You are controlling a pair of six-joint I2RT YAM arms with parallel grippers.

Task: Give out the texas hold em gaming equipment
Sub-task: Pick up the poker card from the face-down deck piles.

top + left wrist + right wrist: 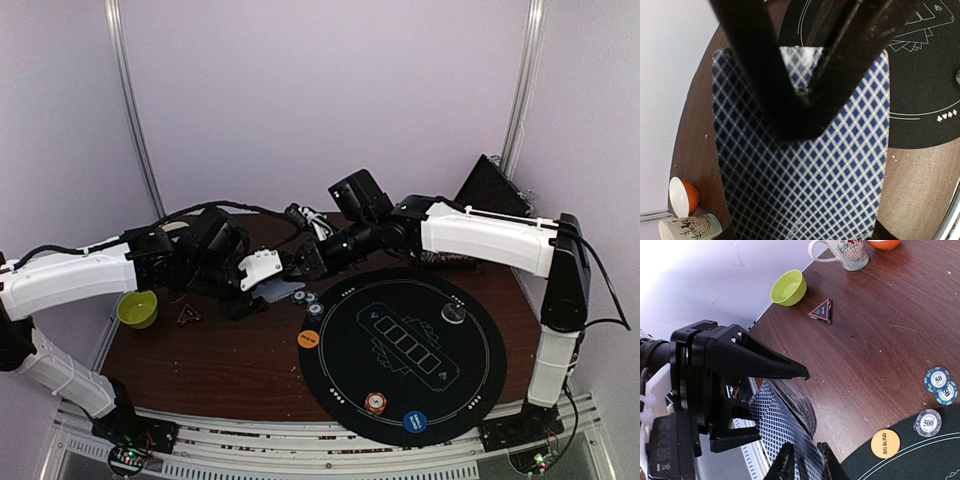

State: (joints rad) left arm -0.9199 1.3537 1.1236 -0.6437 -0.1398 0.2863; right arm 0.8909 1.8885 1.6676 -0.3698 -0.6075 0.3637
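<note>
Left fingers [765,365] are clamped on a deck of cards [800,190], one above and one below its blue-and-white diamond backs. They hold it in the air over the brown table [220,370], just beside the round black mat [480,370]. The right fingers [786,462] stand nearly together astride the deck's free end; whether they truly pinch a card I cannot tell.

Nearest the arm bases, on the mat's near rim, lie a striped chip [375,403] in orange and white and a blue disc [415,421] just beside it. Further in, an orange disc [885,443] marked BIG BLIND sits on the mat's left edge. A grey chip [928,423] lies near it on the mat's rim, and two blue chips [941,386] lie touching each other on the bare wood just beyond. A dark disc [453,313] rests on the mat's far right part.

Left of the hands, a green bowl [137,309] sits at the table's edge with a small triangular piece [187,316] near it. Farthest back stand a mug [847,250] and an orange bowl [882,244], side by side.
</note>
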